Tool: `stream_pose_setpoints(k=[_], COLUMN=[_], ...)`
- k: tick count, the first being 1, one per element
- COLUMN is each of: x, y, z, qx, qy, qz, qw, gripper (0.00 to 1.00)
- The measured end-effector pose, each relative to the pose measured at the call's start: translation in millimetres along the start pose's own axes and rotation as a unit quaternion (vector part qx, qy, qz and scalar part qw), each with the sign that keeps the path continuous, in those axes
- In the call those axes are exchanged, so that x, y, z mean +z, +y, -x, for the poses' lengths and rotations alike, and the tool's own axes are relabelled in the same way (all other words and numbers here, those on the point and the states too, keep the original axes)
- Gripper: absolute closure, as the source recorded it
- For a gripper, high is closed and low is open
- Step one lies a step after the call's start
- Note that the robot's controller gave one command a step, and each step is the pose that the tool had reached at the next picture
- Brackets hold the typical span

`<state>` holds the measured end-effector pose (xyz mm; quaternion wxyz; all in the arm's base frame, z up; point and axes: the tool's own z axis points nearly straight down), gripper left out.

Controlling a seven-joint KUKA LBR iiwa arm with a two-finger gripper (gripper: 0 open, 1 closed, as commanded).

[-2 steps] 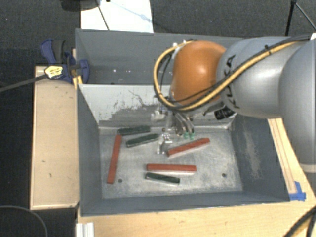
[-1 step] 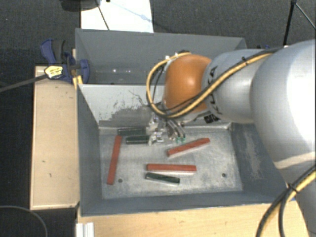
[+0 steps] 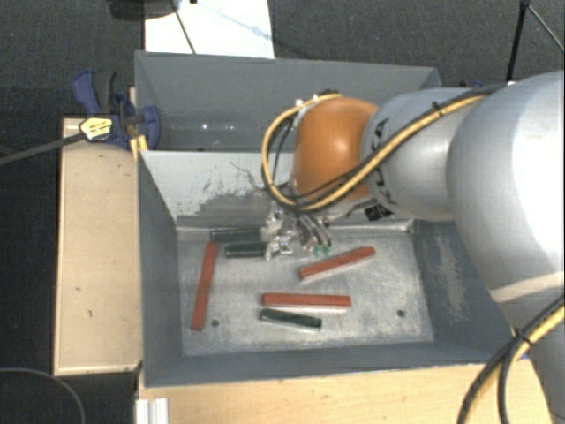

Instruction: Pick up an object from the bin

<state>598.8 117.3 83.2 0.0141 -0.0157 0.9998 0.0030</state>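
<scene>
My gripper point(image 3: 291, 239) is low over the back middle of the bin floor, under the arm's orange cover. Just to its left lie two short dark green sticks, one point(image 3: 244, 251) right beside it and another point(image 3: 231, 234) a little farther back. A red stick point(image 3: 336, 263) lies slanted just to its right, its near end close under the gripper. Whether the gripper touches any of them cannot be told.
A long red stick point(image 3: 205, 285) lies almost lengthwise along the left side of the floor. Toward the front, a red stick point(image 3: 306, 300) and a dark green stick point(image 3: 290, 319) lie side by side. The arm covers the bin's right back part.
</scene>
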Motion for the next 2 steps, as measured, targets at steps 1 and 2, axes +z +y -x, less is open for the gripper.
stream_pose_setpoints(k=[1, 2], x=[-34, -135], y=[-2, -15], z=[-8.1, -15.7], qx=[-0.011, -0.005], qy=[0.0149, 0.0132], qz=[-0.003, -0.002], qw=[0.9998, 0.9999], gripper=[1.00, 1.00])
